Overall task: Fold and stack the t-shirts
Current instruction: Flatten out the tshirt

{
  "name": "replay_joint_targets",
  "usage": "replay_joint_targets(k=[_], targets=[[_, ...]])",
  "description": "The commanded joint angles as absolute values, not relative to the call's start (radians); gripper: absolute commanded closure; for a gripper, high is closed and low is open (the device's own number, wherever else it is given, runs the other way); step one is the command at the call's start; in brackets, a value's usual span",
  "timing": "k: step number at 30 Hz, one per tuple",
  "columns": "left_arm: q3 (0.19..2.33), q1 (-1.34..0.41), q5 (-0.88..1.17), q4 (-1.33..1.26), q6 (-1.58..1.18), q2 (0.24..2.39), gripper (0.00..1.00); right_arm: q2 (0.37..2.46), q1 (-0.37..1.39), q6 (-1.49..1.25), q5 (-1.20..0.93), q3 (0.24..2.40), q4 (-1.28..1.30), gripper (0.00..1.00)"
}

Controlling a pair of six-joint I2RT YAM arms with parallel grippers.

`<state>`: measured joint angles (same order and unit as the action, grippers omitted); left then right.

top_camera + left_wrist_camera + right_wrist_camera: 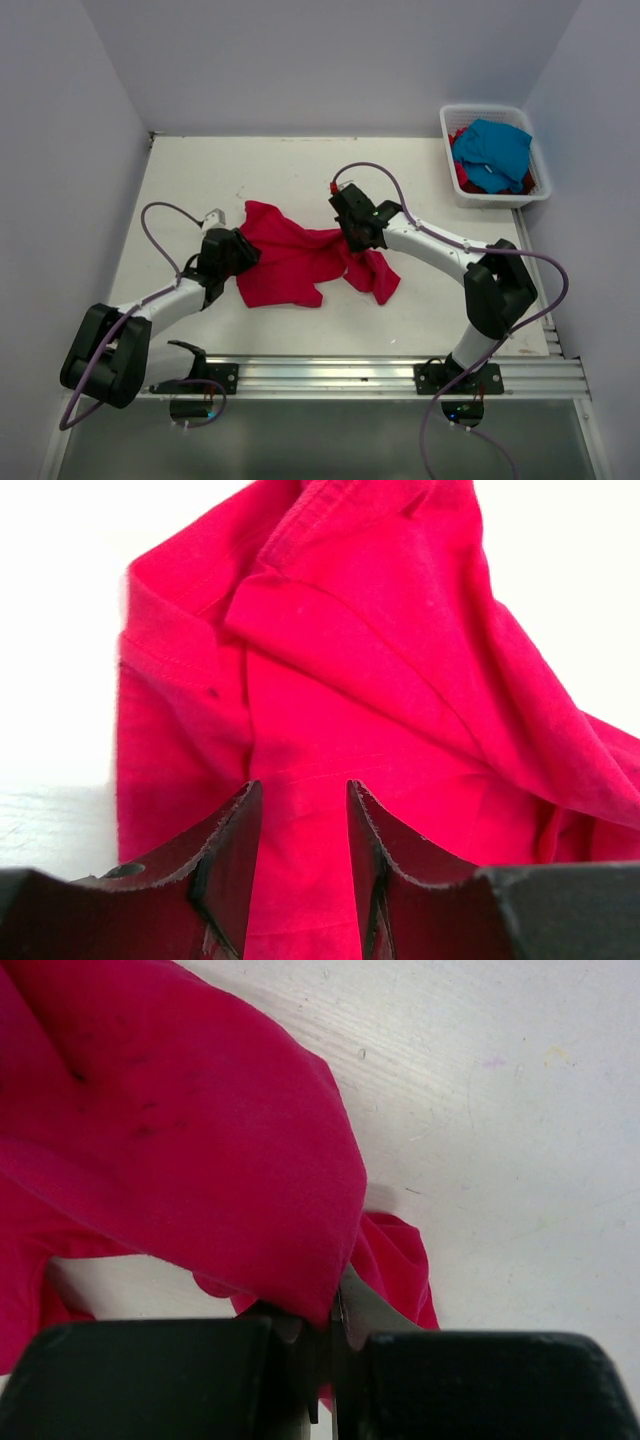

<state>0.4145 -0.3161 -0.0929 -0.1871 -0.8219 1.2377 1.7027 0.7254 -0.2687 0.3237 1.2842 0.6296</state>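
A crumpled crimson t-shirt (300, 262) lies at the middle of the bench (430, 305), the right tool (335, 1305) pinching its right-hand fold, the left tool (300, 792) spread over its left edge, and a turquoise t-shirt (492, 150) fills the white basket (447, 140) at the far right corner.

The crumpled red shirt (290, 262) covers the table (250, 165) centre, between the left arm (165, 302) and right arm (440, 245). Bare surface lies open beyond it, toward the back wall. The basket (447, 140) blocks the far right corner.
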Motion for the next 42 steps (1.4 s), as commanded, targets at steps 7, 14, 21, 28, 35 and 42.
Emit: replay_joint_targets(k=[7,14,21,28,35,42], targets=[[0.459,-0.310,-0.158,-0.101,-0.850,1.242,0.60,1.709,0.721,-0.279,0.337,1.289,0.617,1.00],[0.439,-0.310,-0.146,-0.121,-0.865,1.275,0.62,1.710,0.721,-0.281,0.339,1.285,0.617,1.00],[0.397,-0.310,-0.091,-0.258,-0.877,1.295,0.62,1.706,0.719,-0.279,0.342,1.279,0.620,1.00],[0.394,-0.310,-0.064,-0.294,-0.870,1.276,0.62,1.710,0.721,-0.279,0.344,1.276,0.618,1.00],[0.394,-0.310,-0.055,-0.299,-0.870,1.272,0.63,1.717,0.721,-0.278,0.342,1.279,0.617,1.00],[0.419,-0.310,-0.035,-0.270,-0.868,1.246,0.64,1.723,0.721,-0.278,0.341,1.279,0.614,1.00]])
